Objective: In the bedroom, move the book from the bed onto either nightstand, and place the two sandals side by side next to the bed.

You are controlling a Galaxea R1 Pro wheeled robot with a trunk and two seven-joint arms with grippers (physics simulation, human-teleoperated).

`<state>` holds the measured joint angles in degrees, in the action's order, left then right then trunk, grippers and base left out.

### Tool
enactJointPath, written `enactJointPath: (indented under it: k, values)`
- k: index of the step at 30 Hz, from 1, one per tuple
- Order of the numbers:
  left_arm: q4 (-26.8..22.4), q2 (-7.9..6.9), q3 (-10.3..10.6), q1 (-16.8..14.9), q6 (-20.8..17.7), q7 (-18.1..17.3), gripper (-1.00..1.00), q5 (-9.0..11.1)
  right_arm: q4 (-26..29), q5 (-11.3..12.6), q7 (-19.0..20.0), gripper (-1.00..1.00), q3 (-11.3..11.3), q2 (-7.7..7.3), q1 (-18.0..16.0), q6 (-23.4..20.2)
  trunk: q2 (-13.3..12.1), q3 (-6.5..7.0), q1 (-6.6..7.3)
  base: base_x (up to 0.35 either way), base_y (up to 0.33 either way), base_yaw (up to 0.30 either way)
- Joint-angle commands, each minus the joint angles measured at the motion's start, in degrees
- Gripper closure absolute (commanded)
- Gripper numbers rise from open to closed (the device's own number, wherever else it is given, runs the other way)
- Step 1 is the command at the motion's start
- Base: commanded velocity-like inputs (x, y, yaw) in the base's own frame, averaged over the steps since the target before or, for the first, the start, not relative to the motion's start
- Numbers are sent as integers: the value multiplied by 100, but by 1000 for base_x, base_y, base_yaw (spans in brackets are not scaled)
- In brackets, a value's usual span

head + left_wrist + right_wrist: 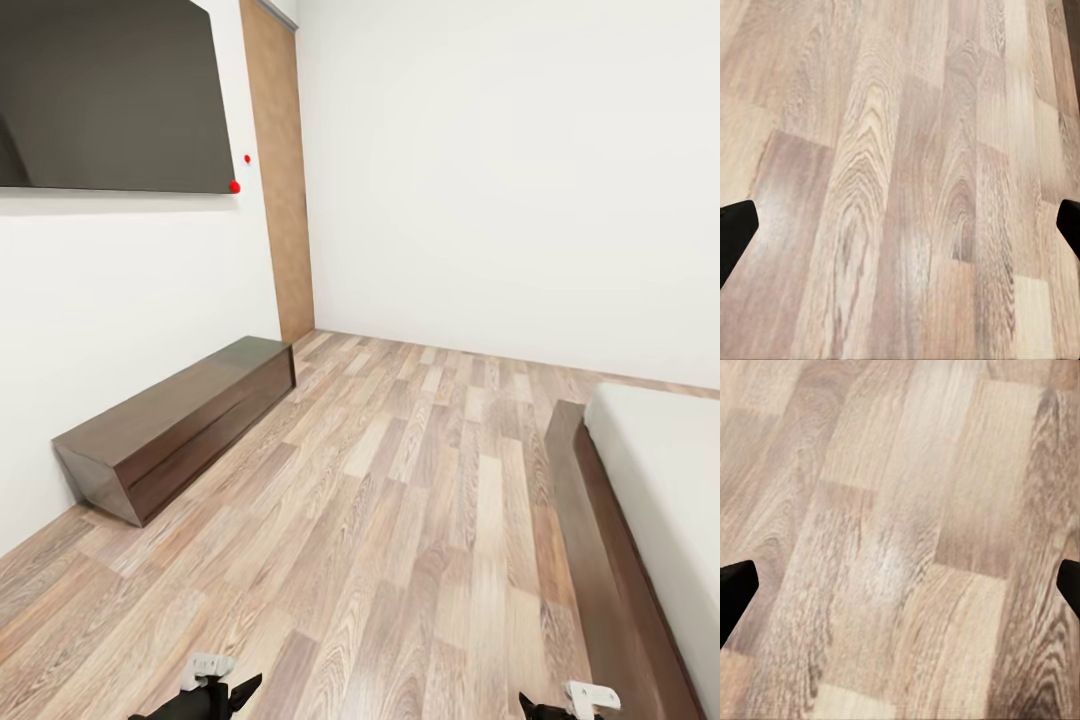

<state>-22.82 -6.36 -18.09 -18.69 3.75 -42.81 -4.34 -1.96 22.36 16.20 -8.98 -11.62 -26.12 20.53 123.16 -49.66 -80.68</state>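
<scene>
At the right edge of the head view stands a corner of the bed (pixel 668 490), a light grey mattress on a dark brown frame with nothing lying on the part that shows. The book, the nightstand and the two sandals are out of view. My left gripper (pixel 215 692) and right gripper (pixel 568 702) peek in at the lower edge, low over the plank floor. In the left wrist view the left gripper (pixel 900 240) is open, its dark fingertips (pixel 735 232) far apart over bare planks. The right gripper (pixel 900 596) is open the same way above the floor.
A long dark low cabinet (pixel 180 425) runs along the left wall under a large dark wall screen (pixel 110 95). A brown wooden door (pixel 280 170) stands in the far left corner. Wood-plank floor (pixel 400 500) stretches between cabinet and bed up to the white far wall.
</scene>
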Motion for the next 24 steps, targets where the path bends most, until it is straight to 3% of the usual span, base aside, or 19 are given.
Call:
enactJointPath:
  k: [1, 7, 9, 12, 17, 19, 24]
  values:
    - [6, 3, -36, -8, 57, -25, -100, -45, -24, 60, 37, -100, -43, 1, -8, 171, 2, -5, -1, 151, 0, 0]
    - [94, 3, -37, -8, 207, -25, -100, -43, -63, 17, 80, -100, -43, 0, -9, 1176, 2, -5, -1, 44, 0, 0]
    - [159, 3, -33, -8, 223, -25, -100, -46, -111, 12, 163, -100, -43, -4, -10, 1307, 2, -5, -1, 7, 0, 0]
    - [210, 3, -30, -7, 234, -25, -100, -48, -217, 18, 843, -100, -41, -21, -8, 1384, 2, -5, -1, 3, 0, 0]
    - [238, 3, -28, -5, 239, -25, -100, -47, -266, 57, 2409, -100, -35, -46, -10, 1354, 2, -5, -1, 1, 0, 0]
    - [241, 6, -28, -7, 240, -25, -100, -49, -268, 64, 2578, -100, -34, -21, -9, 1340, 2, -5, -1, 0, 0, 0]
    - [243, 49, -28, -7, 240, -25, -100, -49, -269, 66, 2546, -100, -34, -5, -7, 1340, 2, -5, -1, 0, 0, 0]
